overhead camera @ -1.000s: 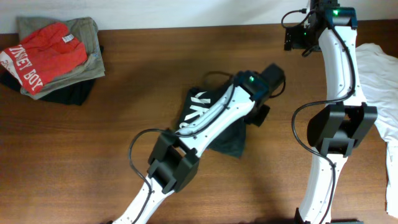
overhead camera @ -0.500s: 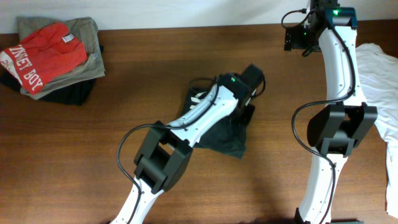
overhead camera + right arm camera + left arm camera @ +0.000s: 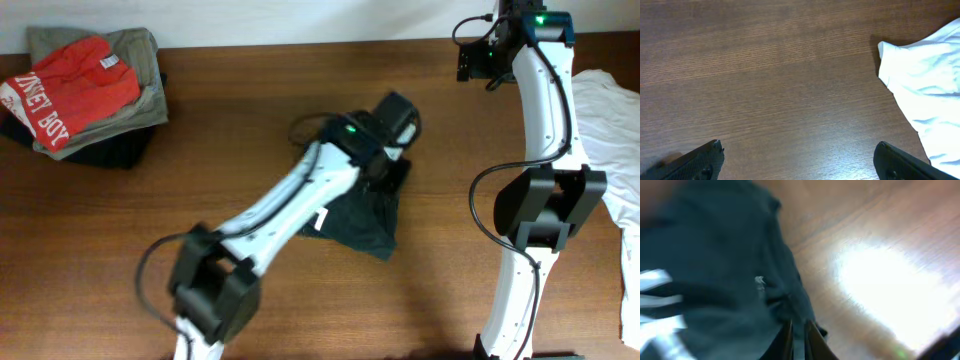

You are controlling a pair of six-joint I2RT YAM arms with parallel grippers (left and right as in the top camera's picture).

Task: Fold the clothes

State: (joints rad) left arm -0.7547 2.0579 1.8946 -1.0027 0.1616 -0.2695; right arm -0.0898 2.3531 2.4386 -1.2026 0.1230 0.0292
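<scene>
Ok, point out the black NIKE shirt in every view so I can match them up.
Overhead: the black T-shirt lies mid-table, partly under the left arm.
Left wrist: it fills the left half of the picture, with white lettering at the left edge.
Right wrist: not in it; only a white cloth at the right.
Shared landmark: the brown wooden table, seen in all three.

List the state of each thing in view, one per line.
black T-shirt: crumpled, not yet folded.
left gripper: shut, pinching the black T-shirt's cloth.
right gripper: open, empty.
pile of clothes: folded, stacked.
white garment: loose, unfolded.
</scene>
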